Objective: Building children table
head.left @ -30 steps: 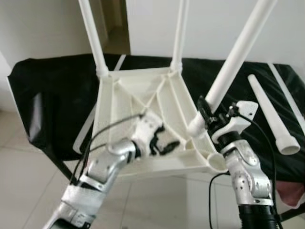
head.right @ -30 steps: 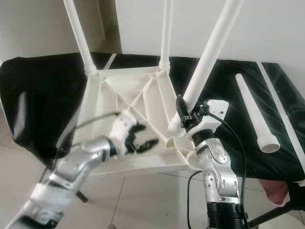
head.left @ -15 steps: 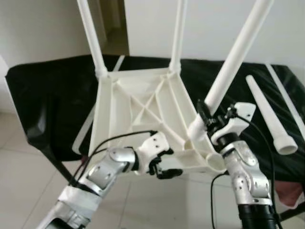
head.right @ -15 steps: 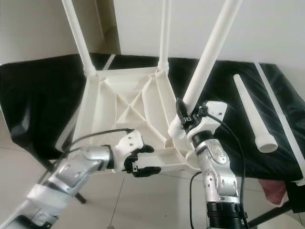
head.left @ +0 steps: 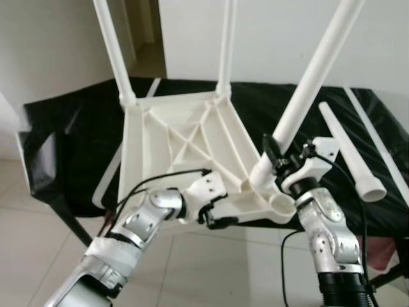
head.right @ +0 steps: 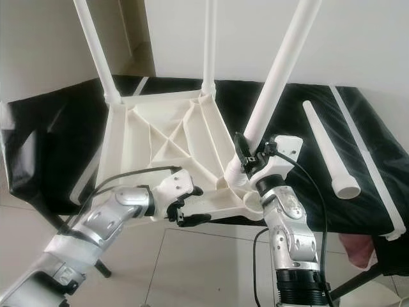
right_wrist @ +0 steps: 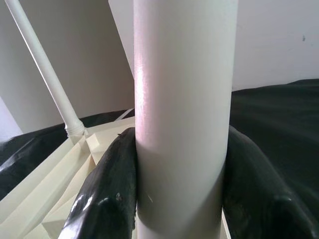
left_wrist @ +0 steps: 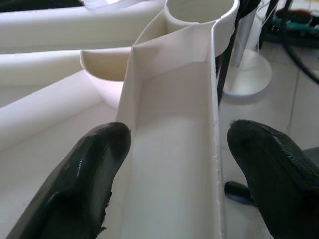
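Right gripper (head.right: 246, 155) clamped on leg (head.right: 279, 72) at tabletop's (head.left: 172, 137) 4 o'clock corner; left gripper (left_wrist: 174, 169) – fingers parted, straddling near rim – wrist view reveals empty socket (left_wrist: 199, 9)

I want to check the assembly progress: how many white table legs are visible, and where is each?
4. Two stand in the far corners of the upturned table top; one is beside the near right corner, held by the right gripper; one lies loose on the black cloth.
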`<state>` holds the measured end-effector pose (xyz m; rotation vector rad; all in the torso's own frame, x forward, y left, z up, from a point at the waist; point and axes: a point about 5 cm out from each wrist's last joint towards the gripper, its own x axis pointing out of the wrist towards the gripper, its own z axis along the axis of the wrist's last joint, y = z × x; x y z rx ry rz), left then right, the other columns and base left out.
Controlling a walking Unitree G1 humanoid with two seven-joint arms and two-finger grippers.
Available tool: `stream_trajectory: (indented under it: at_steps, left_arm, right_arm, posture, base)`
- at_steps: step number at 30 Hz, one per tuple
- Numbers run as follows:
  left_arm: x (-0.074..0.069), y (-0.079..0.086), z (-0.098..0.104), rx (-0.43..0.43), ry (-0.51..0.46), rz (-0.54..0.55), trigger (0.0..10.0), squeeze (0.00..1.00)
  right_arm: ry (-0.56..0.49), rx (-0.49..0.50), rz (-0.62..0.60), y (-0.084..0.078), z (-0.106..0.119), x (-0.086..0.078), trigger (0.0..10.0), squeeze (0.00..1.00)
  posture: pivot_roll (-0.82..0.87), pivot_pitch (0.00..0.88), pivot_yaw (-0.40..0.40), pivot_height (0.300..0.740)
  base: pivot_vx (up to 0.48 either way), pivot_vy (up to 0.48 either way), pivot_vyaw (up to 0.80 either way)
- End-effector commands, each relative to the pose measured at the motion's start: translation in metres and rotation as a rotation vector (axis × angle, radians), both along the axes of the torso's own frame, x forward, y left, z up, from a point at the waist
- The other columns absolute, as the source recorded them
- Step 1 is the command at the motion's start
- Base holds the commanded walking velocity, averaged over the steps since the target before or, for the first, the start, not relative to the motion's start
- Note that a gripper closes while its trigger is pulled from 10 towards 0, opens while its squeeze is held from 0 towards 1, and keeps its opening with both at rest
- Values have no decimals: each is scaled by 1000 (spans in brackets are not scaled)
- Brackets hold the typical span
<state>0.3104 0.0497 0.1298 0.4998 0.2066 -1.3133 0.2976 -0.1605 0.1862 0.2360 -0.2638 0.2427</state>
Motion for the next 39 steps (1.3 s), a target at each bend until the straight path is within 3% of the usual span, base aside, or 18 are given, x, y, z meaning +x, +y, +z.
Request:
stream_trajectory:
  at_steps: [1,3,7,9,13,16,24,26,30,34,39]
  left_arm:
    - [20,16,4,0,-122,267,10000,0]
    - [30,18,11,-31,-140,334,10000,0]
    - [34,18,18,-73,-135,353,10000,0]
    - [32,16,21,-110,-122,335,10000,0]
    - [21,9,36,-277,-45,229,10000,0]
    - [18,5,46,-355,-24,201,10000,0]
    - [14,5,56,-401,-38,190,10000,0]
    - [1,9,59,-422,-28,120,10000,0]
    - [-10,11,57,-396,-38,72,10000,0]
    - [-13,11,56,-395,-39,66,10000,0]
    - [-21,11,56,-422,-52,79,10000,0]
  right_arm:
    - [-25,-9,-15,-2,4,1,10000,0]
    - [-23,-12,-22,-2,3,1,10000,0]
    - [-22,-15,-30,-3,1,0,10000,0]
    - [-23,-13,-34,-4,1,0,10000,0]
    - [-65,21,-50,-8,4,-3,10000,0]
    - [-99,38,-64,-9,7,-4,10000,0]
    - [-119,5,-84,-9,8,-6,10000,0]
    - [-127,-36,-104,-9,7,-10,10000,0]
    - [-132,-100,-136,-10,5,-16,10000,0]
    - [-138,-120,-144,-10,5,-18,10000,0]
    - [-151,-161,-189,-7,-2,-40,10000,0]
  posture:
    - [10,0,8,740]
    - [8,0,15,740]
    - [6,1,20,740]
    - [6,3,22,740]
    - [5,7,27,740]
    - [9,7,28,740]
    - [13,7,30,740]
    - [16,8,29,740]
    - [19,11,25,740]
    - [18,13,23,740]
    - [25,23,9,740]
  base:
    - [0,0,0]
    - [0,0,0]
    - [0,0,0]
    - [0,0,0]
    - [0,0,0]
    - [0,0,0]
    - [0,0,0]
    - [0,0,0]
    - [0,0,0]
    - [0,0,0]
    - [0,0,0]
